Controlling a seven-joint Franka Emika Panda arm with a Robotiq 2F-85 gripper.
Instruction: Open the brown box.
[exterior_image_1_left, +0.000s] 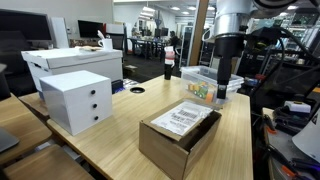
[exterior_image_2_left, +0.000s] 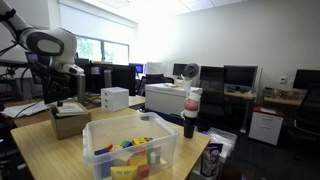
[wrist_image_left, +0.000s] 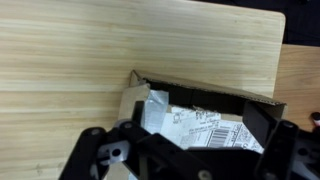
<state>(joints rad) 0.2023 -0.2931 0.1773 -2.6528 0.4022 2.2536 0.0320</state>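
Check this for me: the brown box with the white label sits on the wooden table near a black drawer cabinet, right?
Not quite: the drawer cabinet is white, not black, as an exterior view shows. The labelled brown box does sit on the wooden table near it.

An exterior view looks along the table (exterior_image_1_left: 120, 127) from beside the box (exterior_image_1_left: 178, 135), an exterior view faces back from behind the plastic bin (exterior_image_2_left: 165, 150), and the wrist view looks down closely onto that box.
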